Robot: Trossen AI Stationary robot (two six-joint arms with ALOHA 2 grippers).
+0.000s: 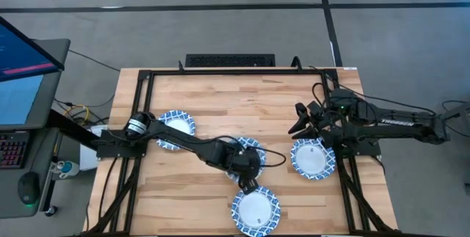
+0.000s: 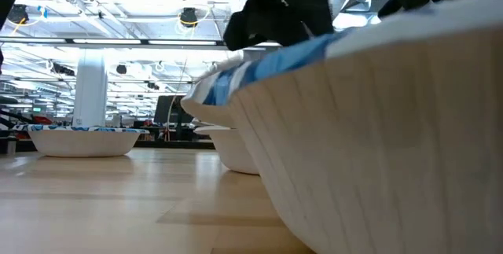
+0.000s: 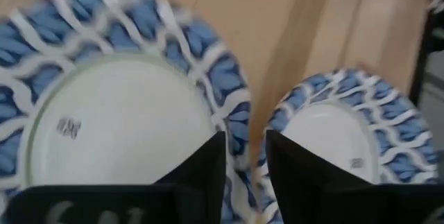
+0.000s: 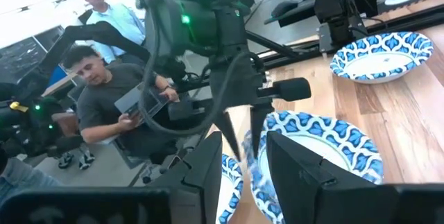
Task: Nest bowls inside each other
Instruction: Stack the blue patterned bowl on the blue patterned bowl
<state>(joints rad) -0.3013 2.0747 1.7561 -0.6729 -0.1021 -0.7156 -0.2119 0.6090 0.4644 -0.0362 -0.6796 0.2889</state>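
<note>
Blue-rimmed white bowls sit at four places in the high view: one at the far left [image 1: 176,127], one at the centre [image 1: 248,150] under my left arm, one by the near edge [image 1: 255,210] and one on the right [image 1: 312,158]. My left gripper [image 1: 246,183] is between the centre and near bowls, opening and empty. In the low view the centre bowl [image 2: 211,89] rests on the table behind the near bowl. My right gripper [image 1: 299,119] is open and empty, up beyond the right bowl's far-left side. My left gripper [image 3: 244,141] is above the bowls' patterned rims. Both fingers are clear of the bowls' walls. The fingers come from above, slanting down.
A black frame [image 1: 345,193] runs around the wooden table, and cables trail from both arms. The near bowl [image 2: 393,144] fills the low view's right half and hides the right side of the table. People [image 4: 111,92] sit beyond the table. Bare wood lies along the far edge [image 1: 235,94].
</note>
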